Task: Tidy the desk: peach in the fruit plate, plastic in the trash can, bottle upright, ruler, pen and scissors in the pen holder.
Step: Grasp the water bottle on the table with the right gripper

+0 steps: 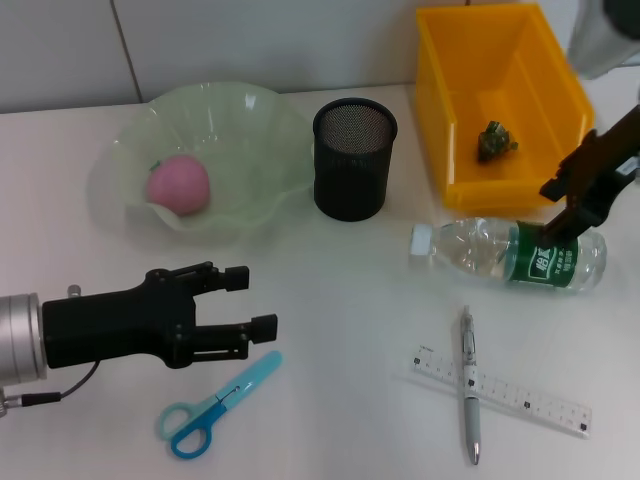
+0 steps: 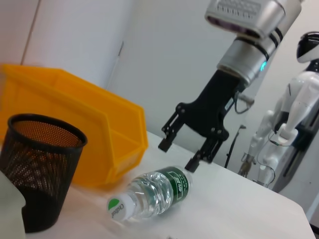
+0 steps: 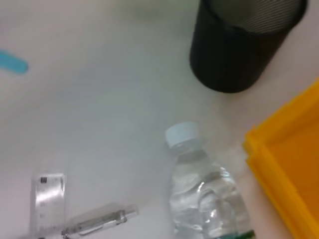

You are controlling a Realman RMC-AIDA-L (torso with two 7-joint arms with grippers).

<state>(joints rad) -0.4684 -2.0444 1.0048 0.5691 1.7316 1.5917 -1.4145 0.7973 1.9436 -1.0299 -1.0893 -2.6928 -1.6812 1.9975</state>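
Observation:
A clear bottle (image 1: 500, 255) with a green label lies on its side on the table; it also shows in the left wrist view (image 2: 149, 194) and the right wrist view (image 3: 204, 189). My right gripper (image 1: 548, 212) is open just above its label end, also seen in the left wrist view (image 2: 177, 156). My left gripper (image 1: 255, 300) is open and empty above blue scissors (image 1: 215, 405). A pink peach (image 1: 178, 185) lies in the green plate (image 1: 250, 130). A pen (image 1: 468, 385) lies across a clear ruler (image 1: 520, 398). The black mesh pen holder (image 1: 354, 160) stands upright.
A yellow bin (image 1: 540, 60) at the back right holds a crumpled dark plastic scrap (image 1: 495, 140). The bin stands close behind the bottle. The pen holder (image 2: 40, 169) and bin (image 2: 75, 119) also show in the left wrist view.

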